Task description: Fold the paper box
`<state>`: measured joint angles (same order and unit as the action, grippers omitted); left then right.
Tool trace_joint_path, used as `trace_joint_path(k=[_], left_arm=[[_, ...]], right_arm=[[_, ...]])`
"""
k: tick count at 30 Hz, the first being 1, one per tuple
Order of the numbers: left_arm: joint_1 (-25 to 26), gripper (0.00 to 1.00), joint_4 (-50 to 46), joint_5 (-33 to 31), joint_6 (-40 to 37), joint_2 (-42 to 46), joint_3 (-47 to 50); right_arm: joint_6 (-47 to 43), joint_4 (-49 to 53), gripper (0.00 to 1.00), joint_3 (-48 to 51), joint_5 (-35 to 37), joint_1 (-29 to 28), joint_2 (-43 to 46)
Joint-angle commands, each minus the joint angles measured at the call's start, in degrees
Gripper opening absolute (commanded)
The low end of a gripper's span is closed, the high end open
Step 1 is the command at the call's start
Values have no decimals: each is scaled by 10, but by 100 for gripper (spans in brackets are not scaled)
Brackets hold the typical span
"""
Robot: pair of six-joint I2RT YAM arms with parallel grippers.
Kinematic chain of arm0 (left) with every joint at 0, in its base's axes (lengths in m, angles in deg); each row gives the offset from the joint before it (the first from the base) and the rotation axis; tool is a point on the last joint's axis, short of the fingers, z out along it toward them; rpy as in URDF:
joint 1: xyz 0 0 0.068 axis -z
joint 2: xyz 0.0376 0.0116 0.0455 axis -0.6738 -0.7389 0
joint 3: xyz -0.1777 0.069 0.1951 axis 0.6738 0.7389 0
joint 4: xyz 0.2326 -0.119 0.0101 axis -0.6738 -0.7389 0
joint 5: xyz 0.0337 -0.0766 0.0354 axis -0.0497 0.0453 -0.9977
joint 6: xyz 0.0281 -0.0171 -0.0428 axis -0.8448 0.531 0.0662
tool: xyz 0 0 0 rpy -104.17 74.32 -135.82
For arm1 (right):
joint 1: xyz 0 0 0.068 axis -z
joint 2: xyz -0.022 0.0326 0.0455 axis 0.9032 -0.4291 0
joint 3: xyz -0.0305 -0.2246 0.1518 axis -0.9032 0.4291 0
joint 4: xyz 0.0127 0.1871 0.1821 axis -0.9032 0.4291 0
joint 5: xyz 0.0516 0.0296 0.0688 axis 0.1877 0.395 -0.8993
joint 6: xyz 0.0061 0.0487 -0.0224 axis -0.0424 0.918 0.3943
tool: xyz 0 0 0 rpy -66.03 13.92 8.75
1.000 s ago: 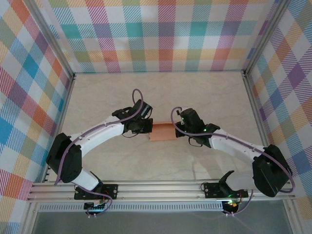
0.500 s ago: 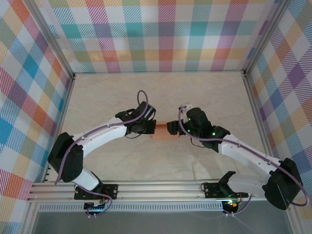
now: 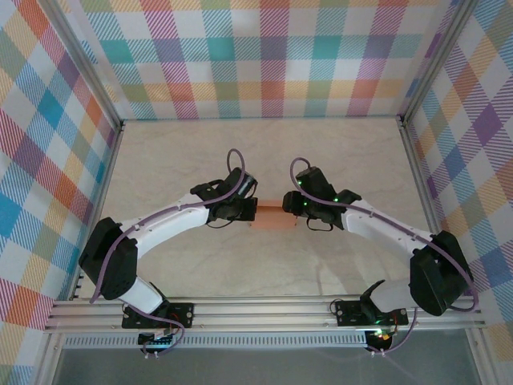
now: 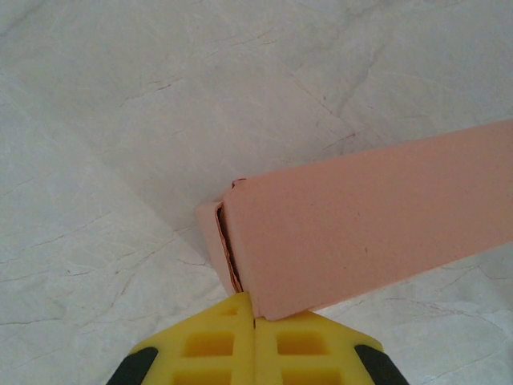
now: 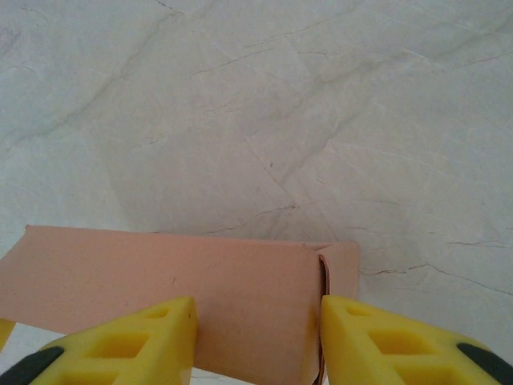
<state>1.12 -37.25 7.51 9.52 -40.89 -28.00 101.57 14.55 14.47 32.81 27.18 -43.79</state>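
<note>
A salmon-orange paper box (image 3: 269, 216), folded into a long closed rectangular shape, lies on a pale marbled worktop (image 3: 345, 160) between two robot arms seen from above. Walls in a pastel check pattern (image 3: 264, 56) enclose the worktop on three sides.

The left gripper (image 3: 247, 212) meets the box's left end and the right gripper (image 3: 292, 208) meets its right end, so the box bridges the gap between them.

From the left wrist camera, this gripper's yellow fingers (image 4: 208, 346) are pressed together with no gap. The box's near bottom corner touches their tips, and the box runs away from them up and to the right. A narrow end flap (image 4: 210, 234) sits slightly ajar just above the fingertips. I cannot tell whether any card edge is pinched between the fingers.

From the right wrist camera, the right gripper's two yellow fingers (image 5: 385, 341) stand apart, open. The box's end lies in the gap between them. One finger overlaps the box's broad face and the other overlaps the small flap at that end. From there the box stretches off to the left of the gripper. I cannot tell whether either finger touches it.
</note>
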Motion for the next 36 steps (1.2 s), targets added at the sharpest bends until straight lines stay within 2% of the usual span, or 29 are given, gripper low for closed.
trace_joint_path(k=[1, 3, 7, 13, 15, 16, 22, 24, 28, 36], left_arm=[[9, 0, -18, 4, -6, -11, 21], [9, 8, -19, 4, -5, -4, 20], [9, 38, -19, 1, -6, 21, 22], [9, 59, -26, 5, -14, 66, 25], [8, 89, -12, 9, -8, 84, 28], [7, 100, -1, 14, -1, 93, 30], [-20, 100, 29, 40, 91, 82, 18], [-34, 84, 5, 32, 145, 64, 4], [-60, 62, 11, 79, 202, 37, 4], [-71, 33, 3, 117, 204, 3, 4]], right_arm=[[12, 33, 42, 2, -3, 0, -14], [11, 33, 40, 5, -1, 0, -18], [5, 31, 39, 7, 0, 0, -27], [1, 27, 40, 13, 4, 0, -29], [0, 27, 41, 14, 4, 0, -29], [-2, 26, 41, 15, 4, 0, -28], [-9, 16, 42, 21, 3, 0, -14], [-10, 16, 42, 21, 4, -1, -10], [-8, 17, 42, 20, 4, -1, -10], [-6, 15, 42, 18, 3, -1, -11]])
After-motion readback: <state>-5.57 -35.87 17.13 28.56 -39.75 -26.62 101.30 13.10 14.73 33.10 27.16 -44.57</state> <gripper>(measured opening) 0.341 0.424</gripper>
